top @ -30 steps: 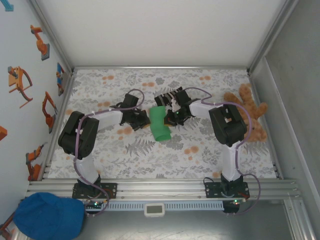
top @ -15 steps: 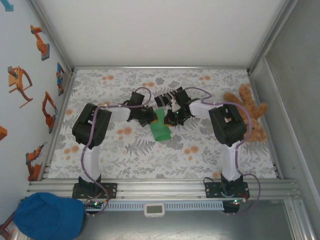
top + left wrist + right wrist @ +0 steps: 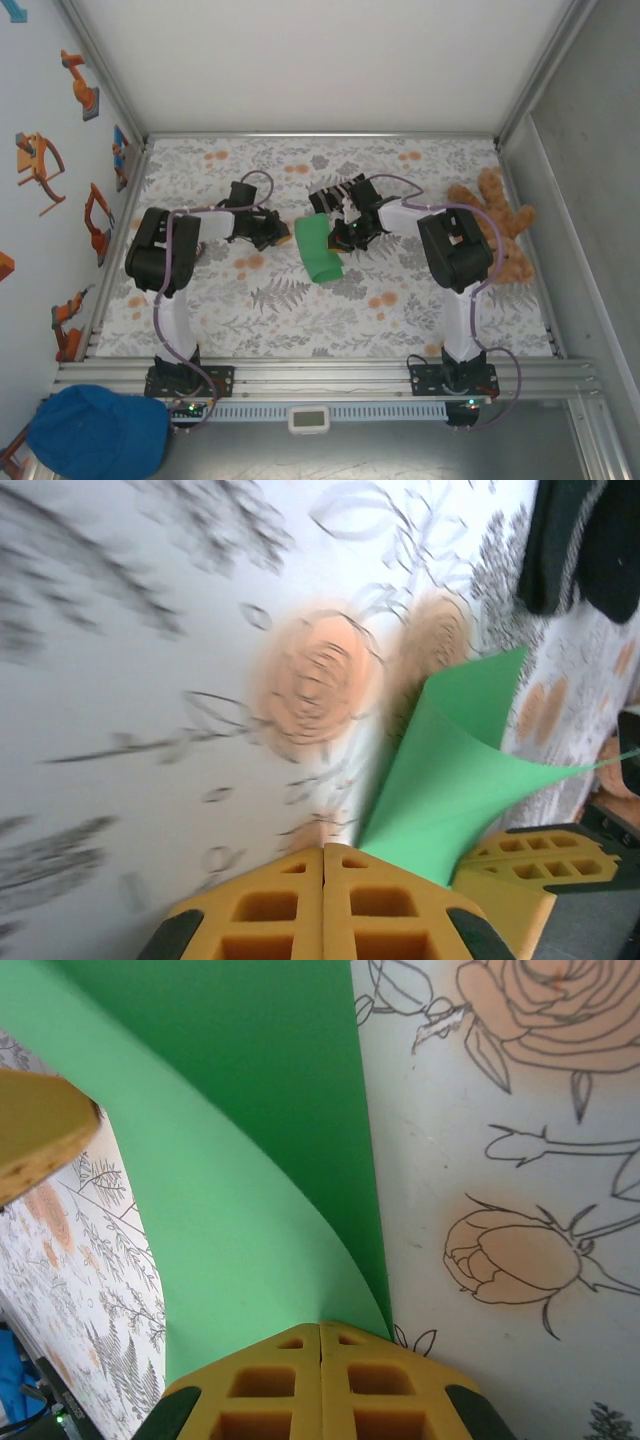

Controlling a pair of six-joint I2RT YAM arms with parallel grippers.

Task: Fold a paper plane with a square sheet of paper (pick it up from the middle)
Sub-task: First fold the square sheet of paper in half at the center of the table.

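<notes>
Right gripper (image 3: 320,1332) is clamped tight on one edge of the square sheet of paper (image 3: 318,248), which arches up from its fingertips in a loose curl rather than a crease. The left gripper (image 3: 322,855) is also fully closed but grips nothing, its tips just beside the sheet's left side. On the floral tabletop (image 3: 300,310) the sheet sits around the middle, between the two grippers, with the brown teddy bear (image 3: 500,235) well apart by the right edge and the black-and-white striped sock (image 3: 575,540) near the paper. The step in hand looks like laying one half over the other for an early fold. To do it well, the right gripper should probably stay put and keep its edge lined up with the edge lying on the tabletop. The left gripper's closed tips could then press along the bend so the crease comes out sharp and the thin paper does not skid.
</notes>
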